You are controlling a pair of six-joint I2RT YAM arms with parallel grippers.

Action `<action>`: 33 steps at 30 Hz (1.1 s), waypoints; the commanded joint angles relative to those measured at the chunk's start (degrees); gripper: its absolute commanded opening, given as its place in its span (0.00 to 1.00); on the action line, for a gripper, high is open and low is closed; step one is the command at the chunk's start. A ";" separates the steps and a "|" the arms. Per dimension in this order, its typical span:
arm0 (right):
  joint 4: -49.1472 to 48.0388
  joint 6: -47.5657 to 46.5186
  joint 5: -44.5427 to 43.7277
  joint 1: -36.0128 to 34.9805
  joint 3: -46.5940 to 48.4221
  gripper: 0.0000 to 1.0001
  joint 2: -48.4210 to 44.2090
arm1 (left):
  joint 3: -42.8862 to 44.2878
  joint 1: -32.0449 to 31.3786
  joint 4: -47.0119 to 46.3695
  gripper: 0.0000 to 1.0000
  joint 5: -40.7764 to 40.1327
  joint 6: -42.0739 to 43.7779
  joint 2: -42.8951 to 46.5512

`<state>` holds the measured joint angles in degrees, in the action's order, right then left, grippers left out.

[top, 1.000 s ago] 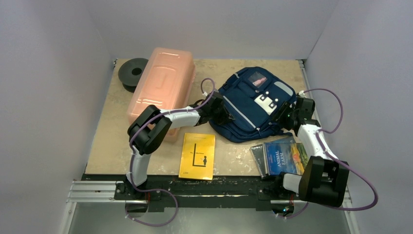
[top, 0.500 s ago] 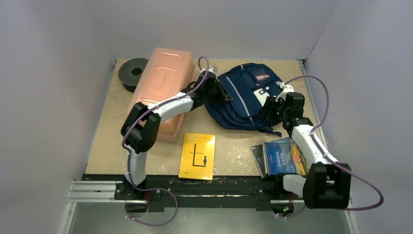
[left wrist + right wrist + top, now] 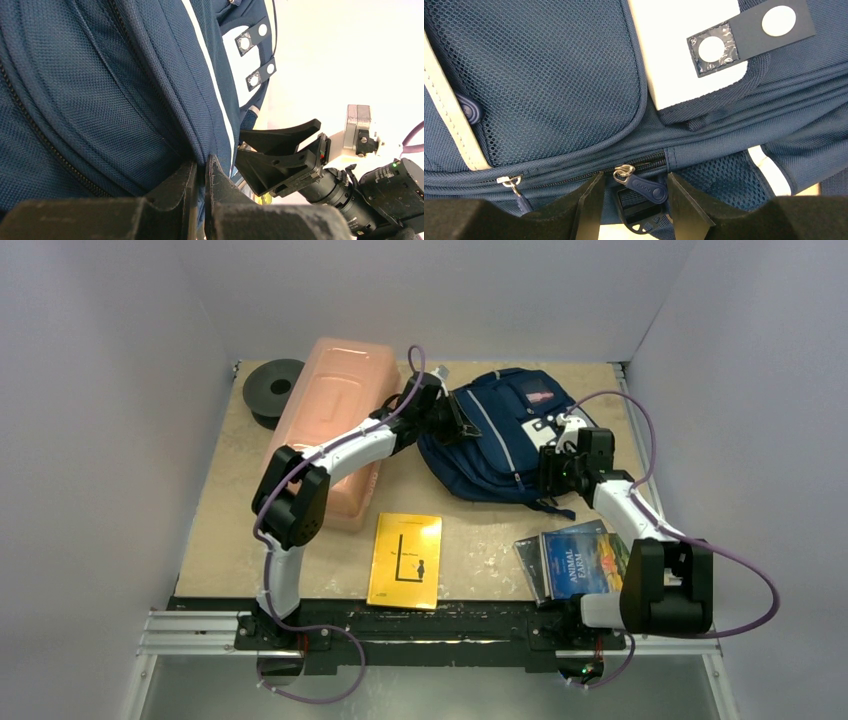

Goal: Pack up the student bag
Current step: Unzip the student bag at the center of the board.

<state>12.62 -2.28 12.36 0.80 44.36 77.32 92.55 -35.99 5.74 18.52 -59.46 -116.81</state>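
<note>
Student bag (image 3: 500,440): on the table (image 3: 240,530), about 1 o'clock from its centre, front pockets up.
Left gripper (image 3: 200,172): at the bag's 9 o'clock edge, fingers pressed together, seemingly pinching a fold of navy fabric.
Right gripper (image 3: 633,182): at the bag's 4 o'clock edge, fingers apart, one on either side of a blue zip pull (image 3: 648,189).
Pink box (image 3: 330,425): 10 o'clock, with a black spool (image 3: 272,390) just beside it.
Yellow book (image 3: 405,560): 6 o'clock.
Book stack (image 3: 575,562): 4 o'clock.
</note>
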 commanded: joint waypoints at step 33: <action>-2.43 40.55 28.99 -17.84 0.24 0.00 -0.14 | 3.56 1.40 -13.09 0.00 -4.58 -6.24 -2.54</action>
<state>19.49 20.80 21.91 -14.68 50.24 80.27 94.85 -33.85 3.92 17.63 -64.47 -120.77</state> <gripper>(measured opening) 0.027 0.035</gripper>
